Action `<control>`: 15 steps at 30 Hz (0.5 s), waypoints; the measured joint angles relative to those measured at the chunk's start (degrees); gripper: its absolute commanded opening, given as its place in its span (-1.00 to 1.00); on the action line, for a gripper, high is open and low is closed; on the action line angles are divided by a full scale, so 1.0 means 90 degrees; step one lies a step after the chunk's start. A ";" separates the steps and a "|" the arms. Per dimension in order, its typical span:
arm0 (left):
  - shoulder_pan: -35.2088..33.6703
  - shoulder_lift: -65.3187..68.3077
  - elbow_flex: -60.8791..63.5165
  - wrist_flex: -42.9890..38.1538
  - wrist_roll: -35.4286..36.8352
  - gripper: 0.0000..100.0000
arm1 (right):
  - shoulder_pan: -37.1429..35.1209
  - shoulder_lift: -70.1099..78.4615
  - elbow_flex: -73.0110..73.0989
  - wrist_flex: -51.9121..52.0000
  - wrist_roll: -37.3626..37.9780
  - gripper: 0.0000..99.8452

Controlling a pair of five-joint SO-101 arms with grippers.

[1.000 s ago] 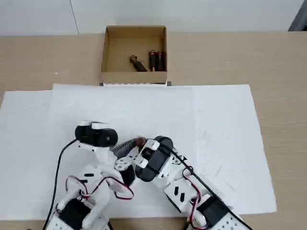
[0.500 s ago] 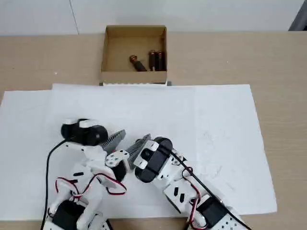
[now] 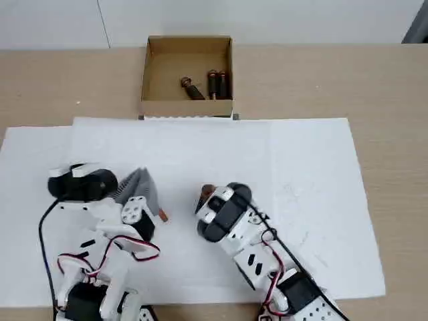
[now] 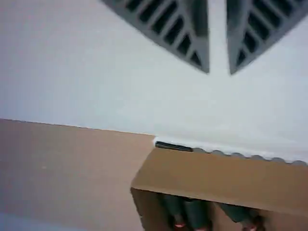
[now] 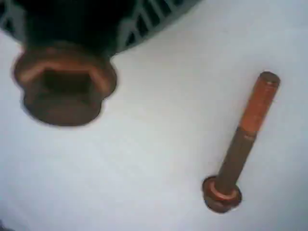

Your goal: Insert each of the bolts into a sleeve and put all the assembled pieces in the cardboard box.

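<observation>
A held bolt (image 5: pixel 65 89) is gripped by the right claw (image 3: pixel 204 195), with its hexagonal flanged head turned toward the wrist camera. Whether a sleeve is already on its shank cannot be told. It is judged to be kept off the paper sheet (image 3: pixel 301 167) so that it can be carried to the cardboard box (image 3: pixel 189 107), where assembled pieces (image 3: pixel 215 84) lie. A loose bolt (image 5: pixel 239 144) lies flat on the sheet near the right claw, presumably awaiting its own sleeve.

The left claw (image 4: pixel 217 36) is parted only narrowly and nothing is held in it. It is raised over the sheet and pointed toward the box at the far side of the bench (image 3: pixel 388 87). The right arm is folded low, with its claw tipped down toward the sheet.
</observation>
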 measured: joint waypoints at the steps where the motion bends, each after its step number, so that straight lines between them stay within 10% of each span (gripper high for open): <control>1: -0.0039 0.0000 0.0088 0.0000 -0.0195 -0.99 | 0.0107 0.0000 -0.0029 0.0147 0.0000 -1.00; 15: -0.0117 0.0010 0.1924 -0.0537 -0.1319 -0.99 | 0.1534 0.0000 -0.1582 0.2452 0.0000 -1.00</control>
